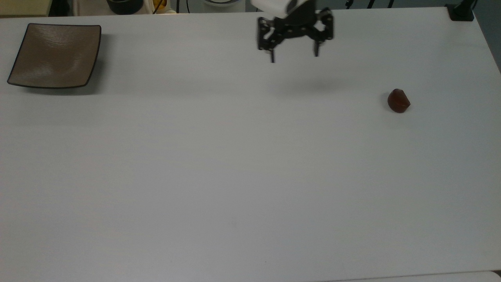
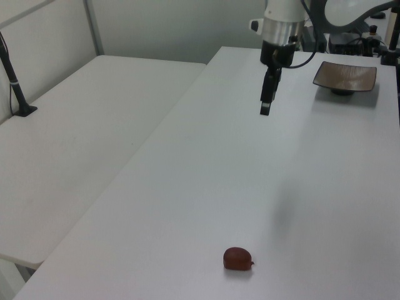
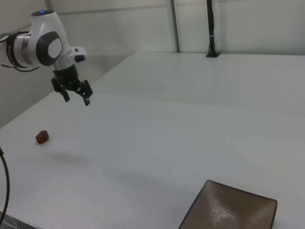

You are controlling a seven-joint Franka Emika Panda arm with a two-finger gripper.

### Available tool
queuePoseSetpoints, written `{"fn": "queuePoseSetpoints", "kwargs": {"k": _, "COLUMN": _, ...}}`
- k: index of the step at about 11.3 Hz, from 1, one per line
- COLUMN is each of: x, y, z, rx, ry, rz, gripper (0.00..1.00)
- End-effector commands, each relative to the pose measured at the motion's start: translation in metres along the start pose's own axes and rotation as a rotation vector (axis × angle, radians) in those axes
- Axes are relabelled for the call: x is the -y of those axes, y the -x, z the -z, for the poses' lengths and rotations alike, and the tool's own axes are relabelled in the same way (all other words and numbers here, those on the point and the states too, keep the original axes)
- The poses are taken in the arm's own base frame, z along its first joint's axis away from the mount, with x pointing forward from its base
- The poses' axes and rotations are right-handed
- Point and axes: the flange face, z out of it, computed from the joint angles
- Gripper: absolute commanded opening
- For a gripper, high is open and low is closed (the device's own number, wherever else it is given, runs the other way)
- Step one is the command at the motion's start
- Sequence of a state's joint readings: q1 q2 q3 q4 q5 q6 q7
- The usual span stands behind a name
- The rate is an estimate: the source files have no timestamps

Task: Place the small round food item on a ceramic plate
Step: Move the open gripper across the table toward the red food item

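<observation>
The small round food item (image 1: pixel 398 101) is a glossy dark reddish-brown lump lying on the white table at the top view's right; it also lies near the front in the left view (image 2: pixel 237 258) and at the right view's left (image 3: pixel 42 137). The square taupe ceramic plate (image 1: pixel 54 55) sits at the top view's far left, with nothing on it (image 2: pixel 345 77) (image 3: pixel 231 213). My gripper (image 1: pixel 294 56) hangs open and holds nothing, well above the table between the two, nearer the food item (image 2: pixel 265 110) (image 3: pixel 76 98).
The white table (image 1: pixel 235 164) is wide and bare. A second white table (image 2: pixel 81 144) stands beside it in the left view. A black post base (image 1: pixel 461 11) sits at the top view's upper right corner. Dark containers (image 1: pixel 124 5) stand beyond the far edge.
</observation>
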State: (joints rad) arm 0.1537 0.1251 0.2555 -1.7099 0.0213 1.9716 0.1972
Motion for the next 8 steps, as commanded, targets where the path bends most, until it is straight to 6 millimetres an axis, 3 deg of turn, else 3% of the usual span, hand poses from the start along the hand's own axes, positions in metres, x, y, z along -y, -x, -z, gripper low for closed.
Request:
{"fn": "queuePoseSetpoints", "kwargs": {"k": 1, "x": 0.094, "y": -0.009, "z": -0.020, "rx": -0.055, "ry": -0.069, "rz": 0.061, "gripper": 1.00}}
{"fn": "queuePoseSetpoints", "kwargs": {"k": 2, "x": 0.133, "y": -0.001, "z": -0.038, "rx": -0.055, "ry": -0.077, "rz": 0.091, "gripper": 1.00}}
{"fn": "queuePoseSetpoints", "kwargs": {"k": 4, "x": 0.189, "y": 0.009, "z": -0.078, "rx": -0.040, "ry": -0.048, "rz": 0.104, "gripper": 1.00}}
{"fn": "queuePoseSetpoints", "kwargs": {"k": 5, "x": 0.212, "y": 0.017, "z": -0.109, "rx": -0.020, "ry": -0.016, "rz": 0.124, "gripper": 1.00}}
{"fn": "queuePoseSetpoints", "kwargs": {"k": 8, "x": 0.251, "y": 0.022, "z": -0.165, "rx": -0.042, "ry": 0.027, "rz": 0.117, "gripper": 1.00}}
